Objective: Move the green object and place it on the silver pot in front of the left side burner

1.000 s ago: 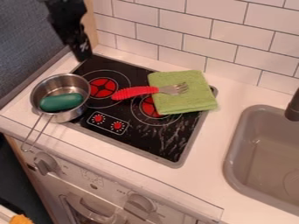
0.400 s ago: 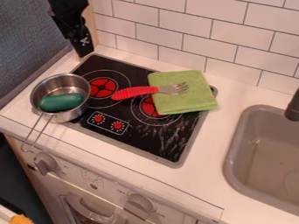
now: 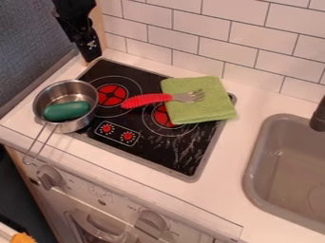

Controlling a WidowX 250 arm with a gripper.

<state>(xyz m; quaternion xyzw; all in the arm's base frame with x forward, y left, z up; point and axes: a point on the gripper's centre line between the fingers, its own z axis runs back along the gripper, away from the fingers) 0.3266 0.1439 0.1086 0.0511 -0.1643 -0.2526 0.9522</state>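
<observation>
The black gripper (image 3: 90,51) hangs at the upper left, over the back left corner of the stove and behind the pot; how its fingers stand is hidden. A silver pot (image 3: 85,123) sits at the stove's left edge, in front of and to the left of the left burner (image 3: 111,95), its wire handle pointing to the front. Inside the pot lies the green object (image 3: 66,110), a smooth dark green oval, apart from the gripper.
On the stove's right side lies a folded green towel (image 3: 202,113), with a red-handled fork (image 3: 147,100) resting partly on it. A grey sink (image 3: 251,176) with a dark faucet (image 3: 319,117) is at the right. White tiles (image 3: 222,45) rise along the back.
The gripper has shifted slightly since the earliest frame and barely differs from the middle one. The pot and the green object have kept their places.
</observation>
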